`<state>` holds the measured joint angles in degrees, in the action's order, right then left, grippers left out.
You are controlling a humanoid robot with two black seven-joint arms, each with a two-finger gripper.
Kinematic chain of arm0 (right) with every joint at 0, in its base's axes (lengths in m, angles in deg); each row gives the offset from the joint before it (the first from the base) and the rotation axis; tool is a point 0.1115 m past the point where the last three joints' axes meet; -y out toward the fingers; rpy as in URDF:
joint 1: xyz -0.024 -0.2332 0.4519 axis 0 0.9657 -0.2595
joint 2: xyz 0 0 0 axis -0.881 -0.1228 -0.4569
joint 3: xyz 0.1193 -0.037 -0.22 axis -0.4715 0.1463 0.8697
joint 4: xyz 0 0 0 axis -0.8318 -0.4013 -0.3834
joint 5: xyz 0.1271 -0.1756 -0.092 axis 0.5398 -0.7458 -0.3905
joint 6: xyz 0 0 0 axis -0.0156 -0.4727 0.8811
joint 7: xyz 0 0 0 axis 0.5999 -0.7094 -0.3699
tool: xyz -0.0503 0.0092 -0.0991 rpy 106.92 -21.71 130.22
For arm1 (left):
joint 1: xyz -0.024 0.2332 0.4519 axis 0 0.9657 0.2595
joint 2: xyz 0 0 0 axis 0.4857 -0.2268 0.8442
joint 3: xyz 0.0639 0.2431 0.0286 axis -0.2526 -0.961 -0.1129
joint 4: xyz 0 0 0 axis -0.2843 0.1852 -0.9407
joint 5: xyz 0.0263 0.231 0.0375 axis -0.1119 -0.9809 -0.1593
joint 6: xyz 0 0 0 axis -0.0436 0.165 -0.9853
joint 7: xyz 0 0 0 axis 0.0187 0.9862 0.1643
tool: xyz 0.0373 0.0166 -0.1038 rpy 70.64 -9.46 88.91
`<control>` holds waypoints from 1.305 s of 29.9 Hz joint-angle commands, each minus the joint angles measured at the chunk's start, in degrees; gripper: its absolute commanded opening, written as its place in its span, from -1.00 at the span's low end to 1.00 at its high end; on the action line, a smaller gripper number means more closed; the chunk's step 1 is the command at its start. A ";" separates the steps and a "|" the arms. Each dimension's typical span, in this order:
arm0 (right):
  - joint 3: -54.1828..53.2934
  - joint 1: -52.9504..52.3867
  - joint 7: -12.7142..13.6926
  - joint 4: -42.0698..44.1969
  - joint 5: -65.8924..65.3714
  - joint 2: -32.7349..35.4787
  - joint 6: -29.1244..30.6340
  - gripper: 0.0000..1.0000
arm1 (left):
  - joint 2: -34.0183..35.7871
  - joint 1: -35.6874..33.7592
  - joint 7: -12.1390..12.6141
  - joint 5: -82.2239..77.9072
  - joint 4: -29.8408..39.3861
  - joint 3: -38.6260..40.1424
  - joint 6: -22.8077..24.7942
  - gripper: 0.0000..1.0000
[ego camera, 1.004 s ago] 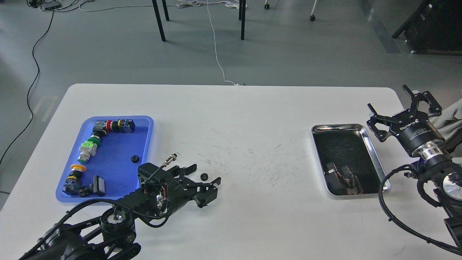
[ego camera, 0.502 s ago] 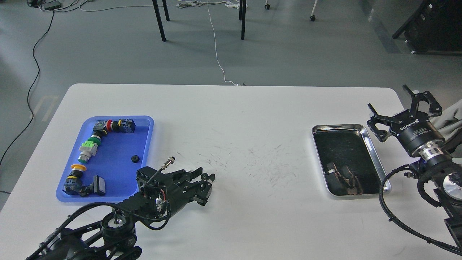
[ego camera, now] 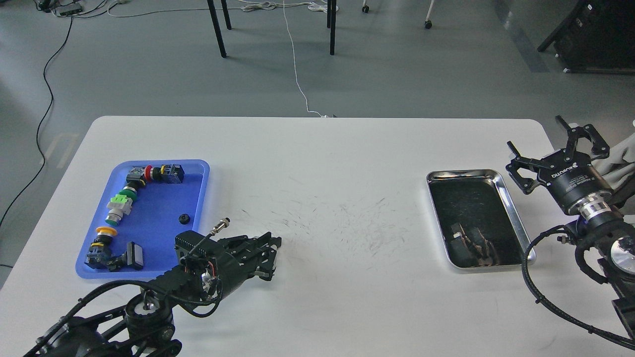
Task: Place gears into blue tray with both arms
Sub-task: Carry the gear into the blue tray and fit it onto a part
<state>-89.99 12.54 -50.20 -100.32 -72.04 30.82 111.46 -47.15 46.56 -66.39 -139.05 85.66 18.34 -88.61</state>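
The blue tray [ego camera: 158, 238] lies on the left of the white table. One small black gear [ego camera: 184, 218] rests inside it near its right rim. My left gripper [ego camera: 274, 243] lies low over the table just right of the tray's near corner. Its fingers are drawn together, and the second gear, gone from the table top, is hidden between them. My right gripper [ego camera: 536, 133] hovers at the table's far right edge, beside the steel tray, open and holding nothing.
Several coloured push-button switches [ego camera: 121, 206] line the blue tray's left and back sides. A shiny steel tray [ego camera: 516, 218] with a dark inside sits on the right. The scuffed table middle [ego camera: 347, 223] lies between the two trays.
My left gripper closed its fingers around the gear lying on the table and drew back left toward the blue tray. The right arm stayed still.
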 commanded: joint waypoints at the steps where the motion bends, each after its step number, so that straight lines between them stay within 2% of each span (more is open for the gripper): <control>1: 0.32 -0.12 0.00 -0.19 0.00 0.12 0.01 0.89 | 6.00 -1.61 -0.26 -0.06 3.07 1.31 -1.75 -0.91; 8: 0.76 -0.30 0.00 -0.19 -0.09 0.12 0.01 0.89 | 20.24 -4.25 -1.14 -0.06 4.13 1.66 -5.27 -0.91; 11: 0.85 -0.30 0.00 -0.27 -0.09 0.12 0.01 0.89 | 23.07 -3.90 -1.49 3.29 3.51 0.96 -6.05 -0.91; 16: 0.94 -0.30 0.00 -0.27 -0.17 0.12 0.01 0.89 | 23.25 -1.71 -1.75 3.83 1.06 0.34 -8.43 -0.91; 25: 1.03 -0.30 0.09 -0.36 -0.35 0.12 0.01 0.89 | 21.58 -1.26 -1.67 5.41 0.09 0.08 -8.52 -0.91; 36: 1.12 -0.30 0.01 -0.27 -0.44 -0.23 0.01 0.89 | 19.30 -0.82 -1.84 5.58 -8.08 -2.38 -8.52 -0.88; 39: 1.12 -0.21 0.00 -0.19 -0.44 -0.23 0.01 0.89 | 18.77 -0.73 -1.84 5.58 -9.05 -2.38 -8.52 -0.79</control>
<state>-88.87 12.25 -50.18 -100.58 -72.47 30.62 111.47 -27.79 45.73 -68.22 -133.49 77.69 15.97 -97.13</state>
